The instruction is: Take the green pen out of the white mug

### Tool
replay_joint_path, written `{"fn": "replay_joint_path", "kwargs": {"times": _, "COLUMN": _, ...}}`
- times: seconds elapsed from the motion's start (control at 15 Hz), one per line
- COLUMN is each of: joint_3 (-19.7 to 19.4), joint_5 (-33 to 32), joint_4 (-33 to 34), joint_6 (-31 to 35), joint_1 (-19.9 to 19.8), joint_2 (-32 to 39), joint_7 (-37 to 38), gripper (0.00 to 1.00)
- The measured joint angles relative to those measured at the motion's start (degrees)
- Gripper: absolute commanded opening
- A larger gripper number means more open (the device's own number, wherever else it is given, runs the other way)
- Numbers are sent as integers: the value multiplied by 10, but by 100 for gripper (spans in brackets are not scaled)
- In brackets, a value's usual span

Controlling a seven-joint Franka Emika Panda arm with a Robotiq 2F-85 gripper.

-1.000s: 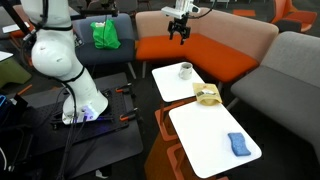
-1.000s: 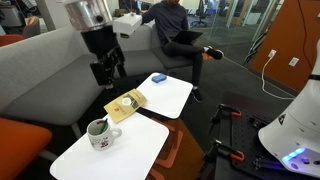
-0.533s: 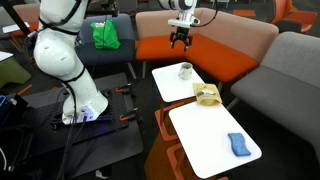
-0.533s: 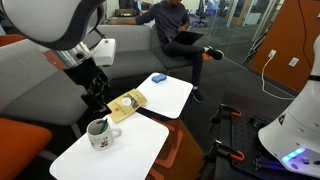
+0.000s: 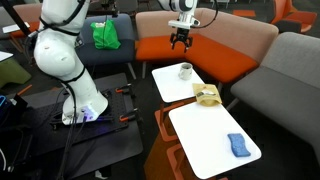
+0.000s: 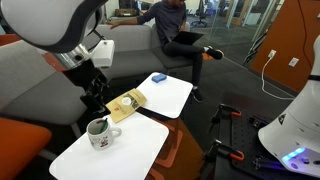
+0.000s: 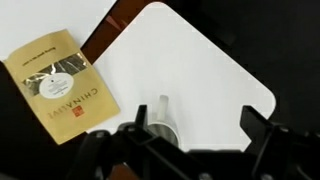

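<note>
The white mug [image 5: 185, 70] stands on a white side table [image 5: 170, 88]; it also shows in an exterior view [image 6: 98, 132] and at the bottom of the wrist view [image 7: 160, 127]. A green pen [image 7: 163, 104] stands in it. My gripper [image 5: 180, 41] hangs above the mug and is open and empty. In the wrist view its two fingers [image 7: 192, 135] spread wide, with the mug by the left finger. In an exterior view the gripper [image 6: 95, 98] is well above and behind the mug.
A yellow packet [image 5: 208, 95] [image 6: 127, 104] [image 7: 60, 82] lies across the gap between the two white tables. A blue object [image 5: 237, 144] [image 6: 158, 77] lies on the other table. Orange and grey sofas stand behind. A person sits in the background [image 6: 178, 25].
The gripper came down towards the mug between one second and half a second ago. Since then it has barely moved. It stays open.
</note>
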Motion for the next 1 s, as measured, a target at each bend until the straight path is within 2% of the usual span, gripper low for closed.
{"fn": "replay_joint_path", "kwargs": {"times": 0.33, "joint_3": 0, "joint_5": 0, "joint_4": -31, "joint_6": 118, "joint_1": -2, "joint_2": 16, "joint_7": -31, "gripper": 100}}
{"fn": "replay_joint_path", "kwargs": {"times": 0.47, "joint_3": 0, "joint_5": 0, "joint_4": -32, "joint_6": 149, "joint_1": -2, "joint_2": 35, "joint_7": -52, "gripper": 72}}
{"fn": "replay_joint_path", "kwargs": {"times": 0.8, "joint_3": 1, "joint_5": 0, "joint_4": -11, "joint_6": 160, "joint_1": -10, "joint_2": 70, "joint_7": -117, "gripper": 35}}
{"fn": "replay_joint_path", "kwargs": {"times": 0.87, "joint_3": 1, "joint_5": 0, "joint_4": 0, "joint_6": 159, "joint_1": -12, "joint_2": 79, "joint_7": -135, "gripper": 32}}
{"fn": "replay_joint_path", "kwargs": {"times": 1.0, "joint_3": 2, "joint_5": -1, "joint_4": 30, "joint_6": 151, "joint_1": -14, "joint_2": 100, "joint_7": -173, "gripper": 34}}
